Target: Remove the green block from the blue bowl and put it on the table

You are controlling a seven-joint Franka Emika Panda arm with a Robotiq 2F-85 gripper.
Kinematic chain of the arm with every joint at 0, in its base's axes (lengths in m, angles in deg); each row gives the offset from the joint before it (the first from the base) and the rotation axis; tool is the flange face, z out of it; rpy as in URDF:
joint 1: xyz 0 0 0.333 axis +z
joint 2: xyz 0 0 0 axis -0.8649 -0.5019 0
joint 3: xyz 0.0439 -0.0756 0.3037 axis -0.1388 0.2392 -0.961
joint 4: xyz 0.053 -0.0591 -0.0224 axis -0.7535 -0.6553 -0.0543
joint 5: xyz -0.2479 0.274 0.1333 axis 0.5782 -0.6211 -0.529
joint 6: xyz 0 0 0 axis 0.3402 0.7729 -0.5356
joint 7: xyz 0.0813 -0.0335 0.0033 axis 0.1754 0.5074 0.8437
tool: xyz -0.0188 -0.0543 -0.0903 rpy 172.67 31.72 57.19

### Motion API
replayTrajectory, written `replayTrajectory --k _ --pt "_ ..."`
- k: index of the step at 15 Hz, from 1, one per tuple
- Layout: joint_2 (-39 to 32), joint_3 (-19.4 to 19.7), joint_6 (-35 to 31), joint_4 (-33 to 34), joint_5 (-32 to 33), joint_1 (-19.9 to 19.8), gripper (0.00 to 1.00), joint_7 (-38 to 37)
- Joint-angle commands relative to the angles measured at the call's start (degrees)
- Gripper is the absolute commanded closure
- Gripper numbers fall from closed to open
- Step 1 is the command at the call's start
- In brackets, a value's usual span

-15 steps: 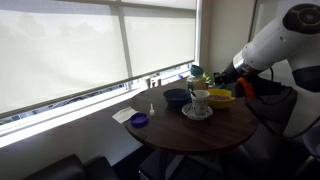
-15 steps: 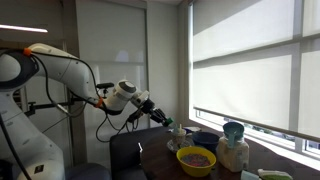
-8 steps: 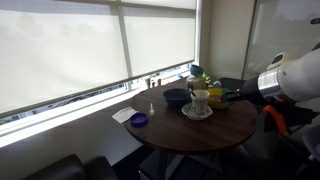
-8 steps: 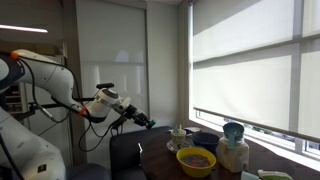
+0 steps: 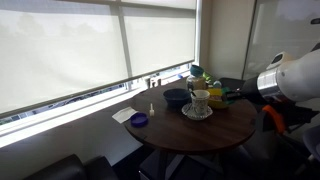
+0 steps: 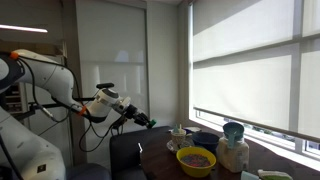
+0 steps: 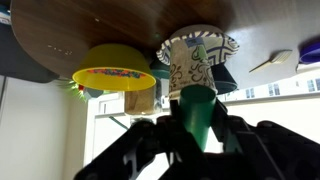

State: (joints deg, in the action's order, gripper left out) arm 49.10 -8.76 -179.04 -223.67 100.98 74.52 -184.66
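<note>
Only markings: a dark scribbled pattern on the white cup (image 7: 195,62), too blurred to read as words. Wrist view upside down, with the round brown table (image 7: 90,25) along the top. On that table: the patterned cup on a matching saucer (image 7: 228,45), a yellow bowl (image 7: 118,76) just beside it with multicoloured bits inside, a pale spoon (image 7: 272,62) farther along, and a flat blue-purple dish (image 7: 308,52) at the frame edge. In an exterior view, brownish-red contents in the yellow bowl and, behind it, the navy blue bowl (image 6: 205,139), its inside hidden from that angle. Gripper (image 7: 200,128) clamped on the green block (image 7: 198,105), pinched between the two dark fingers (image 7: 232,130). Block therefore up in the air, off the table, above its top and not in the blue bowl. Likewise in an exterior view: gripper (image 6: 146,122) hanging over the table top, with a speck of green at its tip.
</note>
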Motion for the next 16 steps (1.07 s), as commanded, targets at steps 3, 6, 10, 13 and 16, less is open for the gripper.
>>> replayTrajectory --k 3,6,10,13,16 --pt "-5.53 -7.26 8.16 2.44 12.51 -1.85 0.92 -8.12" --pt "-10.36 -9.65 14.18 2.48 22.82 -0.90 0.91 -15.51" --pt "-20.22 -6.96 17.52 3.99 32.18 1.18 0.91 -21.39" --pt "-19.36 -4.33 16.03 2.30 31.54 3.75 0.67 -19.55" --pt "-23.01 -3.74 15.69 3.87 32.72 4.17 0.67 -19.68"
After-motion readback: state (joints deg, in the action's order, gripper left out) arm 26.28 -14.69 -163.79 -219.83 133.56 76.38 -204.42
